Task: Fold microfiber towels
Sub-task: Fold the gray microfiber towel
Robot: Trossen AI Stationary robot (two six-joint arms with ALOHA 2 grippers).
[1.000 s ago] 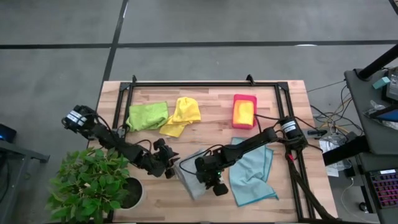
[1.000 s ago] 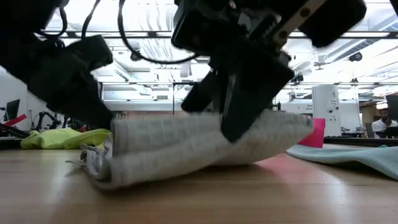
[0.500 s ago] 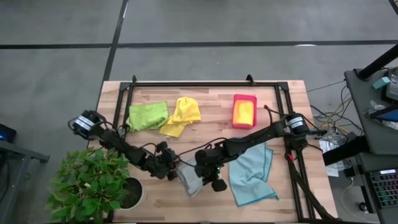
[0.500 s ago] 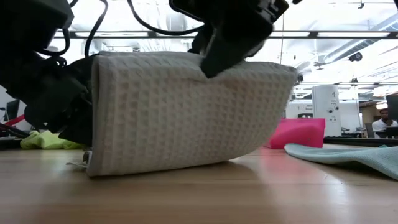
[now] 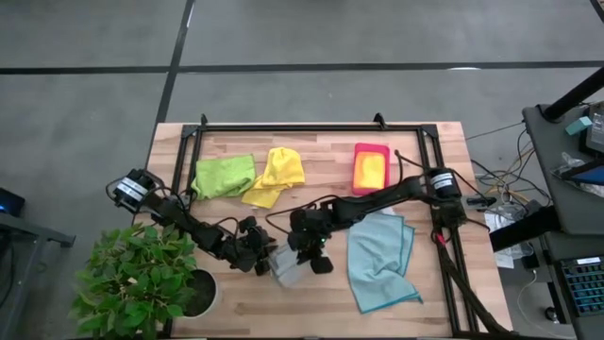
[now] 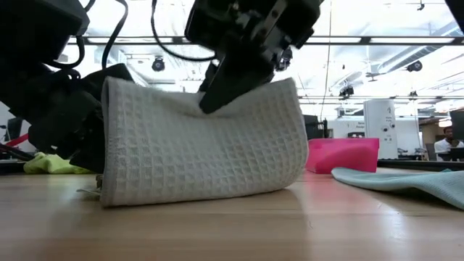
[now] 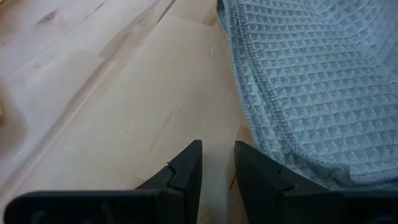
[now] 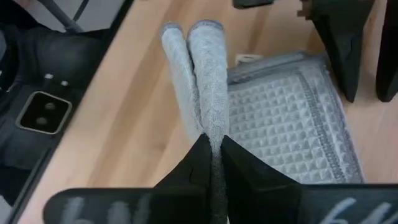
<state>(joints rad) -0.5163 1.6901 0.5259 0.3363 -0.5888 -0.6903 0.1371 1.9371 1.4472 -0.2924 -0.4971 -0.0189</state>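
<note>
Between the right gripper (image 8: pixel 211 163) fingers a doubled edge of the grey towel (image 6: pixel 196 145) is pinched; the left gripper (image 7: pixel 216 168) sits beside it, slightly parted, apparently empty — 1 slip and the fold collapses.

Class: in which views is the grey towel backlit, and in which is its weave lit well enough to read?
Low view: bright ceiling lights behind leave both arms as dark shapes, though the grey towel still shows its waffle weave. Left wrist view: even light, weave crisp beside the left gripper. Right wrist view: the right gripper pinches a raised fold, evenly lit.
</note>
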